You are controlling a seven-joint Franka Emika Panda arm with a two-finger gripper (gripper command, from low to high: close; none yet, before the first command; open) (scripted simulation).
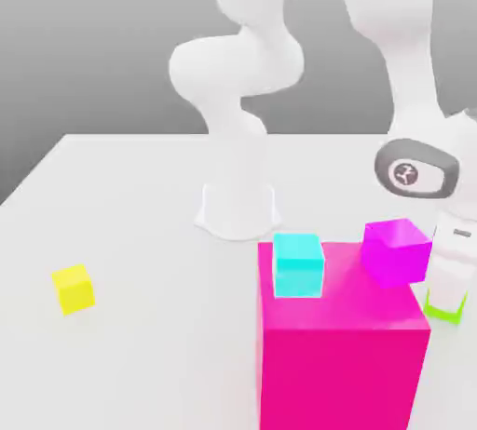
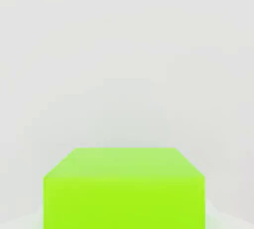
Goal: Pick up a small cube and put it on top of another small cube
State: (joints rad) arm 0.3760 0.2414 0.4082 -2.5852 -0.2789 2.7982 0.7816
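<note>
A small lime-green cube rests on the white table at the exterior view's right, just behind a tall pink block. My gripper reaches straight down onto it, its white fingers closed against its sides. The same green cube sits close up in the hand view, on the table. Other small cubes are a cyan cube and a magenta cube, both on top of the pink block, and a yellow cube alone on the table at the exterior view's left.
The tall pink block stands in front, right next to the gripper and the green cube. The arm's white base stands mid-table behind it. The white table stretches open between the base and the yellow cube.
</note>
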